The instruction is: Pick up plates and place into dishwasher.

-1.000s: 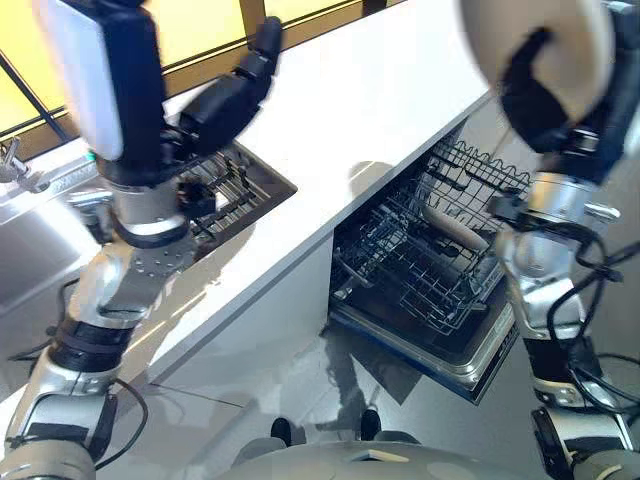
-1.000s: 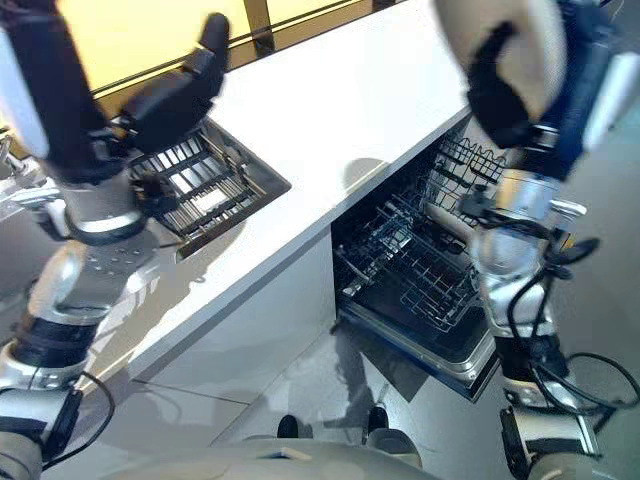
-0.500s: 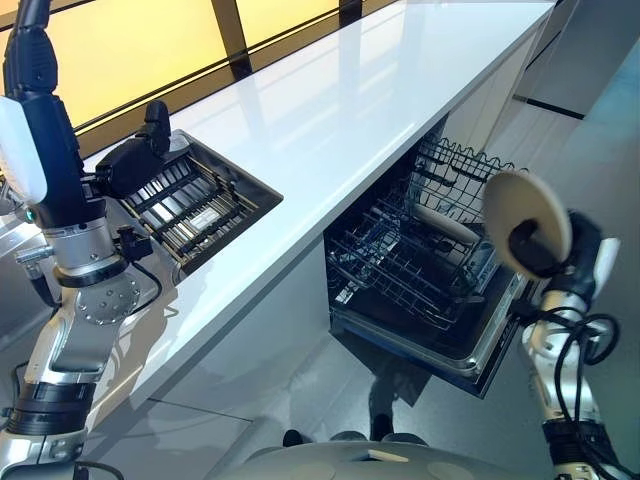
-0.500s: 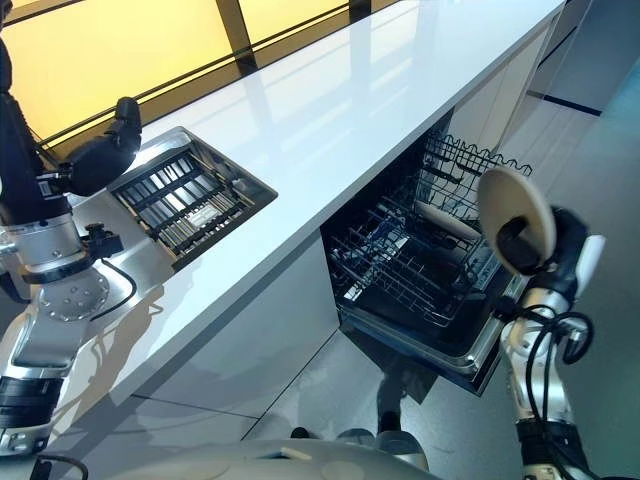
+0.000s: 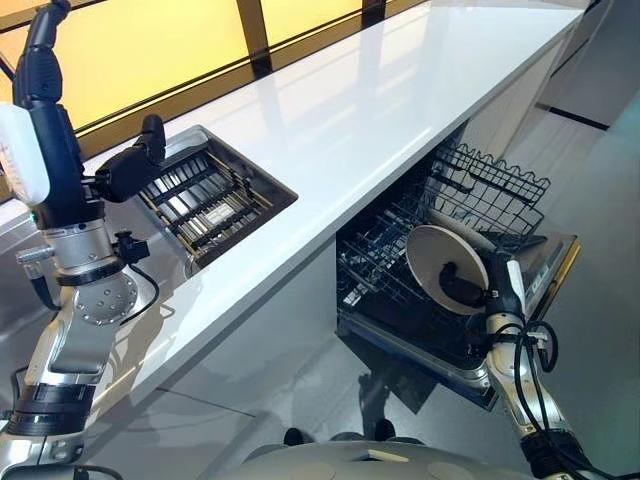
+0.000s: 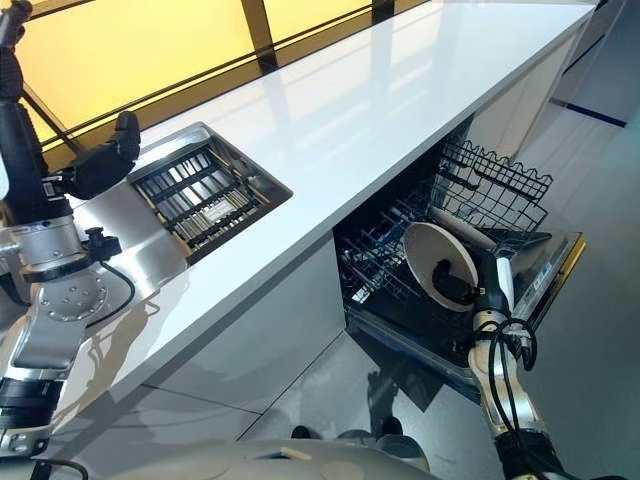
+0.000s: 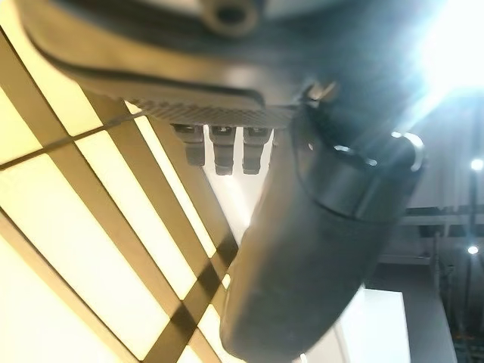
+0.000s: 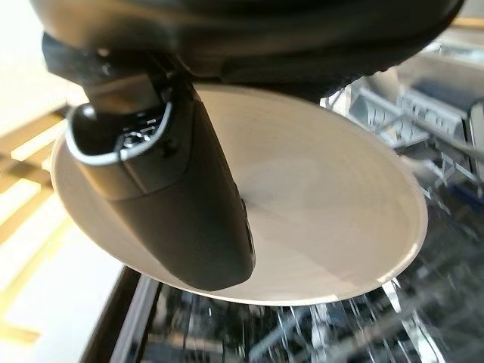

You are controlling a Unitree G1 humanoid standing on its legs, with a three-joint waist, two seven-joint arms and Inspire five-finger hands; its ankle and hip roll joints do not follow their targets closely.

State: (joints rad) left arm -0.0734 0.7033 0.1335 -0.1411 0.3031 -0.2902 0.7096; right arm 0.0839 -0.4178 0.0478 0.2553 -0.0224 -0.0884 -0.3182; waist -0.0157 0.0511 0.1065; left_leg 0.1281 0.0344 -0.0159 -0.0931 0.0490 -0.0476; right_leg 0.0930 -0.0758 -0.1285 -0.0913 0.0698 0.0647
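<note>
Right eye view: plate (image 6: pixel 432 262) held over the open dishwasher (image 6: pixel 460 270).
R hand (image 6: pixel 462 288) w/ thumb and fingers clamped on plate, above lower rack (image 5: pixel 400 275). Plate best kept upright and lowered btwn tines. Room is limited by surface (image 5: pixel 330 110) edge above. L hand (image 5: pixel 130 165) is raised over sink tray (image 5: pixel 215 200), fingers loosely apart.

No text, label, number or sign can be read here. The plate (image 8: pixel 302 219) in the right hand (image 5: pixel 462 283) has a plain, unmarked face, the white table (image 5: pixel 380 90) carries no print, and the racks of the dishwasher (image 5: pixel 470 190) and the ribbed tray (image 5: pixel 205 200) set into the table bear no legible marking.
</note>
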